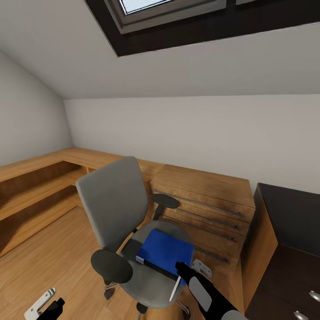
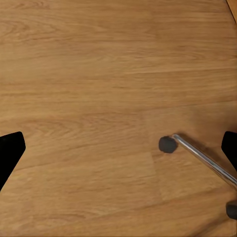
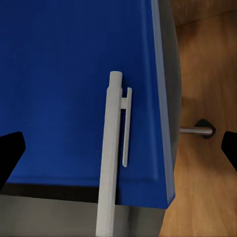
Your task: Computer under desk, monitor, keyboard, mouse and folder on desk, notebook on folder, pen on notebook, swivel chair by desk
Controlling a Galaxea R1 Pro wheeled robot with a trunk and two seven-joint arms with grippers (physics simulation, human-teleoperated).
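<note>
right arm [image 1: 209,295]: black, glossy, pale grey oval panel | left end effector [image 1: 50,306]: black, white bracket

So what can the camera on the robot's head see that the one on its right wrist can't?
The head view alone takes in the whole room: the grey swivel chair with its backrest and armrests, the wooden desk along the wall, a dark cabinet, the skylight, and both arms. The right wrist view alone gives the close detail: the white pen's clip and the way it overhangs the blue folder's edge. Both show the folder lying on the chair seat, the pen resting on it, and the wood floor.
</note>
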